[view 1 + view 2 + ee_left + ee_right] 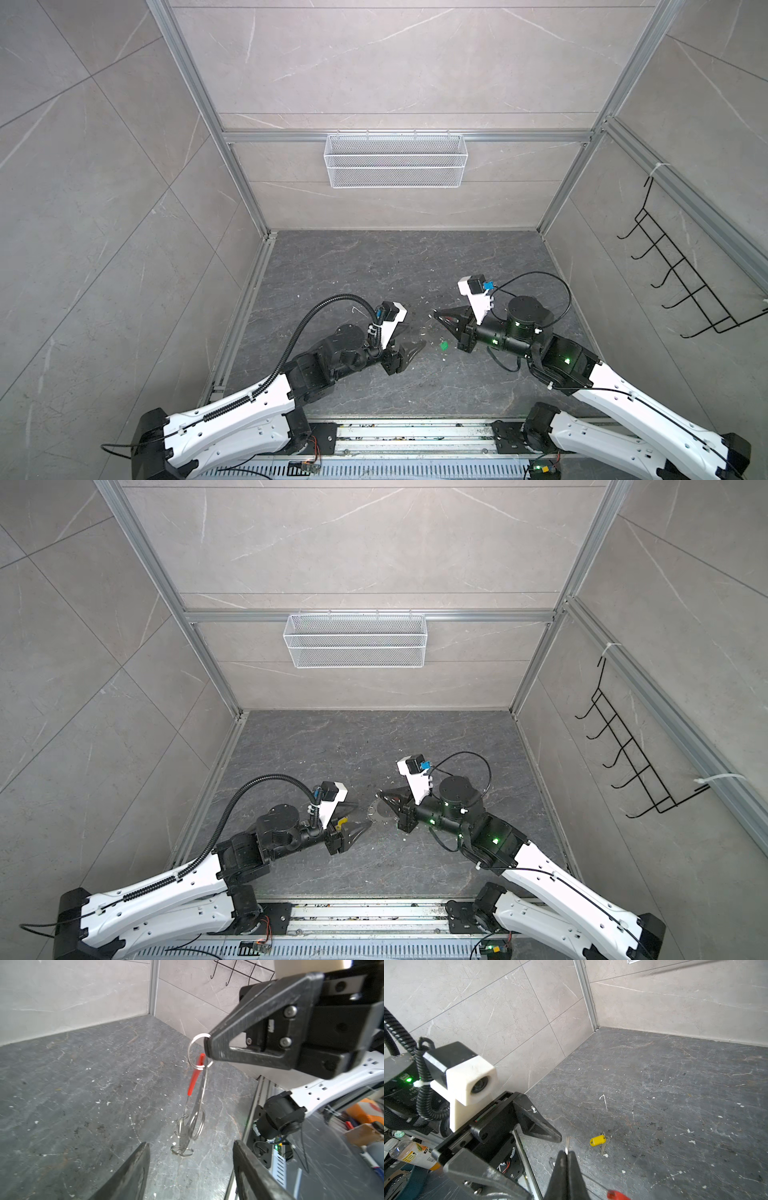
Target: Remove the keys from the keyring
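Observation:
My right gripper (207, 1049) (434, 313) is shut on a silver split ring (194, 1047) and holds it above the dark floor. From that ring hangs the keyring (202, 1088), a thin wire hoop seen edge-on, with its red sleeve (194, 1079) and small silver rings (188, 1126) at its low end. My left gripper (191, 1142) (363, 816) is open just short of the hoop, nothing between its fingers. A yellow-tagged key (598, 1140) (343, 822) lies loose on the floor. A small green tag (444, 345) lies on the floor by the right gripper.
A white mesh basket (395, 160) hangs on the back wall and a black wire hook rack (685, 282) on the right wall. An aluminium rail (415, 434) runs along the front edge. Tiled walls close in the floor (374, 270) on three sides.

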